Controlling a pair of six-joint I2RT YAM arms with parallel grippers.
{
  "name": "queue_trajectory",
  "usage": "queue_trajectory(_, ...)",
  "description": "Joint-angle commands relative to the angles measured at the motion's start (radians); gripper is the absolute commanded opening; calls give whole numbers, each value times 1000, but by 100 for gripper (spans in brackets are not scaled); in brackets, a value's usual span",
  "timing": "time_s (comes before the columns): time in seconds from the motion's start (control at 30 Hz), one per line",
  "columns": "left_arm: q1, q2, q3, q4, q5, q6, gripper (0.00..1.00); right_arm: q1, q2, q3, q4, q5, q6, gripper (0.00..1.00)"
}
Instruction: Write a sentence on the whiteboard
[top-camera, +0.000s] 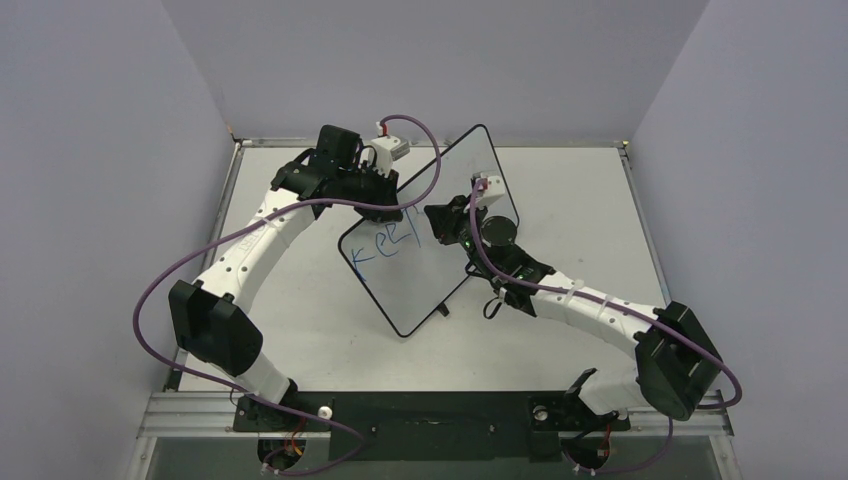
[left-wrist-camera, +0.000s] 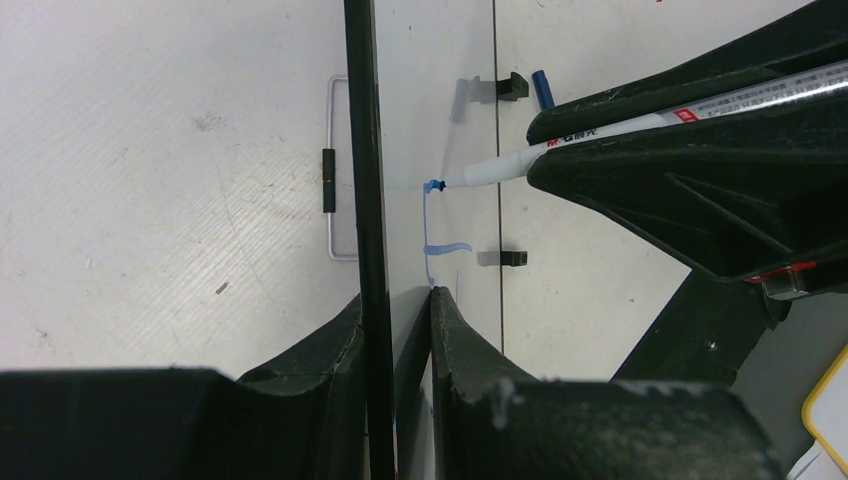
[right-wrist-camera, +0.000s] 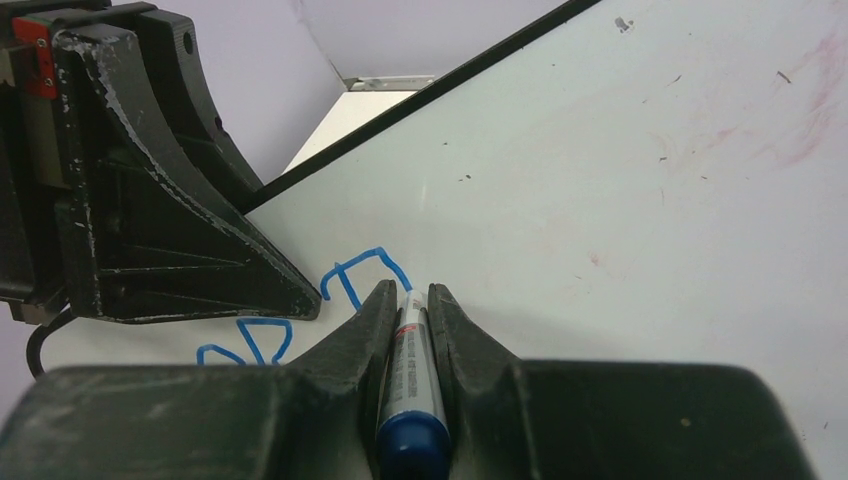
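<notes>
1. Pinch first: the right gripper (right-wrist-camera: 408, 295) had its jaws pressed onto the marker pen (right-wrist-camera: 410, 400). The pen lay lengthwise in the slot between them, blue end nearest the wrist and nib pointing out past the fingertips. Held that way, I judge, the arm's motion carried straight to the nib.
2. Just beyond those jaw tips, the nib touched the whiteboard (right-wrist-camera: 620, 200) at the end of a blue stroke.
3. Left of the same jaws ran the sentence (right-wrist-camera: 365, 270), a single slanted line. It read roughly "Keep", four letters or so, with the last partly hidden.
4. The left gripper (left-wrist-camera: 398, 300) clamped the whiteboard's black rim, one finger on each face, with the rim running away from between them. This was probably to keep the board tilted up and steady against the nib's push.
5. Farther out from the left jaws, two small black feet (left-wrist-camera: 512, 88) showed on the board.
6. Counted: one marker pen, one whiteboard, one written line, two feet, and two grippers — neither idle — over the table (top-camera: 300, 340).
</notes>
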Motion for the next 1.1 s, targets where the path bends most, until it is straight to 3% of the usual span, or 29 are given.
queue_trajectory(0.0,-18,-21,-9,92,-56,121,0,18,-27,-15,-11,-51,15,0)
queue_trajectory(0.5,-18,-35,-15,93,-59,117,0,39,-103,-16,-7,-120,32,0)
queue_trajectory(1.07,-21,-21,35,52,-112,73,0,7,-289,-68,-151,2,-90,0)
